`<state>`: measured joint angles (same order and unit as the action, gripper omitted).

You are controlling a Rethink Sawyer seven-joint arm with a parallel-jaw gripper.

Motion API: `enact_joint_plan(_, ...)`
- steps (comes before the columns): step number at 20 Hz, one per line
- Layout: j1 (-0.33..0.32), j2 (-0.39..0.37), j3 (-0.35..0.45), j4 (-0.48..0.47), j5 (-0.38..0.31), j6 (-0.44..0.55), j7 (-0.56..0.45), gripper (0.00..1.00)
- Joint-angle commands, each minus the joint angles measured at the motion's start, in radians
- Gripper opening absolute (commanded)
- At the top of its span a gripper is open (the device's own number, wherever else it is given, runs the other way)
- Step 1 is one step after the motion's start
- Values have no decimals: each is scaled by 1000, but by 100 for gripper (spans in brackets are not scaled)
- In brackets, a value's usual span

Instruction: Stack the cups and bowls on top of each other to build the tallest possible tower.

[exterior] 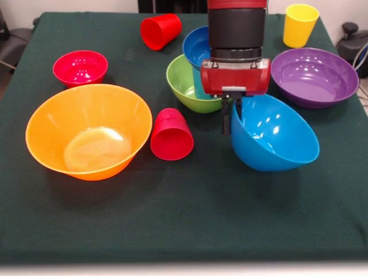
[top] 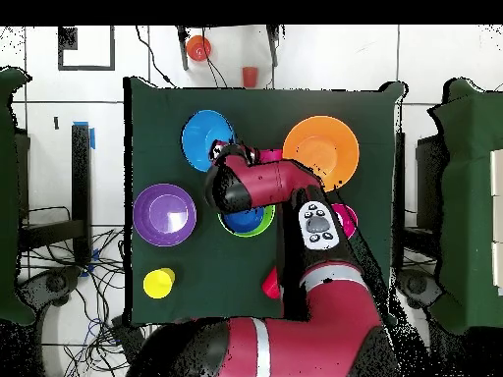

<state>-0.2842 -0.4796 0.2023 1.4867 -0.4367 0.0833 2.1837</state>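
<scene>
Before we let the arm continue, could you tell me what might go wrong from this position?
1. The gripper pinches only the rim of the medium blue bowl, which hangs tilted; it could slip or swing.
2. A red cup lies on its side nearby and may roll if bumped.
3. The green bowl sits close behind and could get nudged.

The big red arm (top: 295, 255) covers a lot from above. It hides most of the green bowl (top: 257, 224) and the small dark blue bowl (exterior: 196, 45). The light blue cup (exterior: 198, 83) barely peeks out behind the end effector (exterior: 228, 118). One red cup (top: 270, 285) near the tabletop's edge shows only a sliver.
</scene>
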Motion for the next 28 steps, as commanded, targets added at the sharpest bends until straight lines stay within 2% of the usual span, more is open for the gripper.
enact_joint_plan(1, -40, -53, 184, 123, 38, 158, -21, 0)
enact_joint_plan(7, -112, -55, 266, 208, 13, 105, -27, 0)
enact_joint_plan(9, -140, -41, 280, 223, 17, 124, -32, 0)
enact_joint_plan(10, -161, -24, 284, 238, 8, 68, -1, 0)
enact_joint_plan(12, -185, -2, 291, 253, -7, 25, 15, 0)
enact_joint_plan(15, -175, 10, 273, 248, -24, 6, 20, 0)
enact_joint_plan(17, -157, -4, 245, 267, -18, -16, 53, 0)
enact_joint_plan(19, -191, 28, 281, 308, 35, -38, 113, 0)
enact_joint_plan(20, -196, 33, 275, 318, 42, -42, 124, 0)
enact_joint_plan(21, -203, 29, 274, 324, 36, -43, 117, 0)
enact_joint_plan(24, -296, 19, 334, 350, 34, 1, 70, 0)
enact_joint_plan(28, -351, 20, 394, 330, 47, 61, 27, 0)
